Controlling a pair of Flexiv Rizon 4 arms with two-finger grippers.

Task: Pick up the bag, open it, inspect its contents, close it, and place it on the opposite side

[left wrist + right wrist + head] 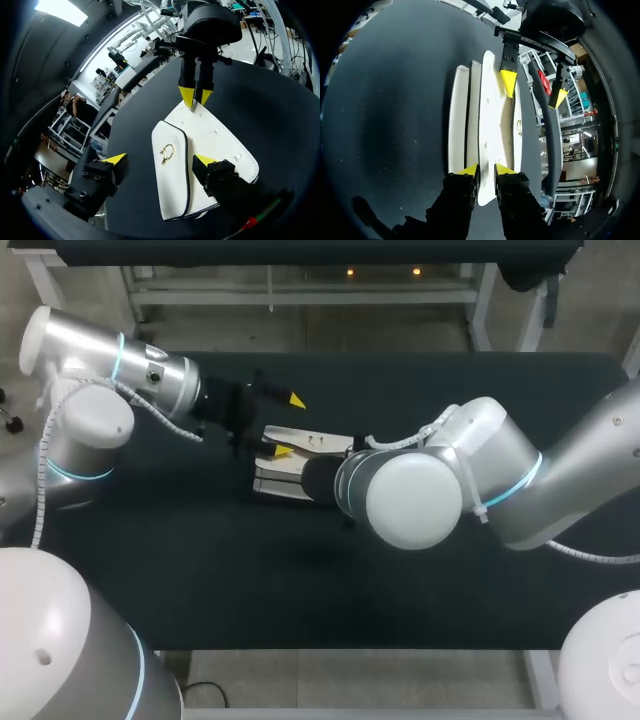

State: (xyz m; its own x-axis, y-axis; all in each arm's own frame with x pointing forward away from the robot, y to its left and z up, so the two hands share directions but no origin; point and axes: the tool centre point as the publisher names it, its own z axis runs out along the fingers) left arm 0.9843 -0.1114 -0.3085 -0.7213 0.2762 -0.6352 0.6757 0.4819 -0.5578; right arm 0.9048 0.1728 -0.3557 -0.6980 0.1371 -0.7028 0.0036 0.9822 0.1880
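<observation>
Your white handbag (172, 180) lies flat at the middle of the desk (300, 580); judge it light, stiff-sided and slippery; right tool (486, 170) pinches its thin edge; left tool (160, 160) gapes wide, one finger over it; take the flap rim by the gold clasp (166, 152).

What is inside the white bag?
You cannot see inside. Only the white outside of the bag and its gold clasp show; its sides hide any contents. The right gripper pinches one edge.
</observation>
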